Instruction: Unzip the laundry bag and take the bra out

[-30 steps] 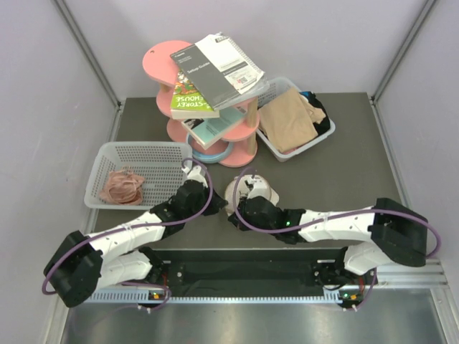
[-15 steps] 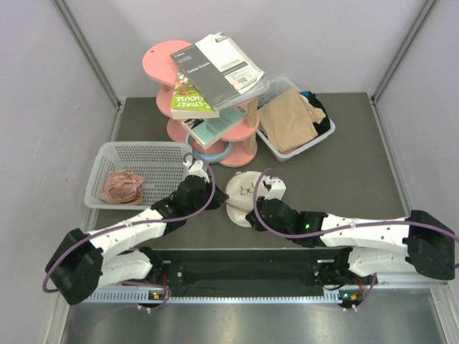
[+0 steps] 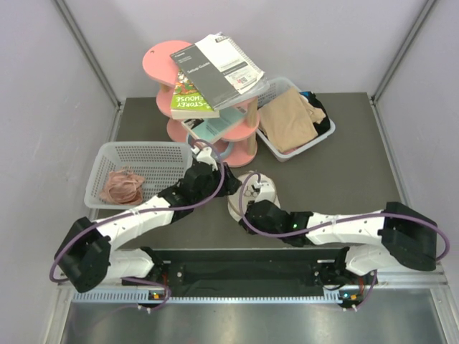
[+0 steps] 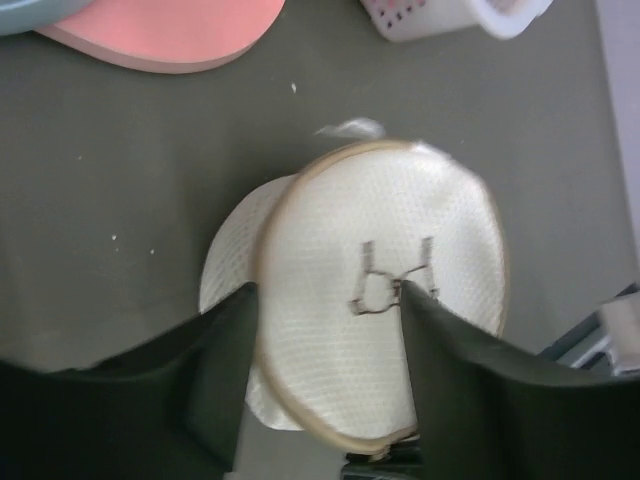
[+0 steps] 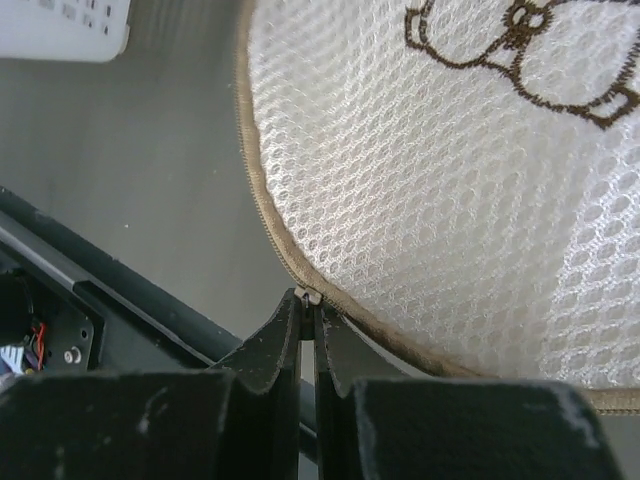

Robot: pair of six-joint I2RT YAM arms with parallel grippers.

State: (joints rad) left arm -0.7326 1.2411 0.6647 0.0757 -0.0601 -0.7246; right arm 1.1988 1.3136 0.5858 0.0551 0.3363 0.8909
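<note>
The laundry bag [image 3: 259, 192], a round cream mesh pouch with a tan zipper rim and a black bra outline, lies flat on the table between both arms. My left gripper [image 4: 330, 292] hovers open over the laundry bag [image 4: 400, 220], its fingers [image 4: 225, 370] straddling the bag's face without gripping it. My right gripper [image 5: 308, 300] is shut on the small metal zipper pull [image 5: 308, 296] at the bag's near rim. A white layer [image 4: 226, 265] pokes out under the rim on the left. I cannot tell whether it is the bra or the bag's lower half.
A white mesh basket [image 3: 136, 148] holding a pinkish-brown bundle [image 3: 120, 186] stands at the left. Behind the bag is a pink tiered stand [image 3: 240, 152] stacked with books. A white bin [image 3: 315, 137] with tan cloth sits at the back right.
The left gripper has opened and shifted up and right over the bag. The right gripper, still shut on the pull, swung right along the rim and then back left.
</note>
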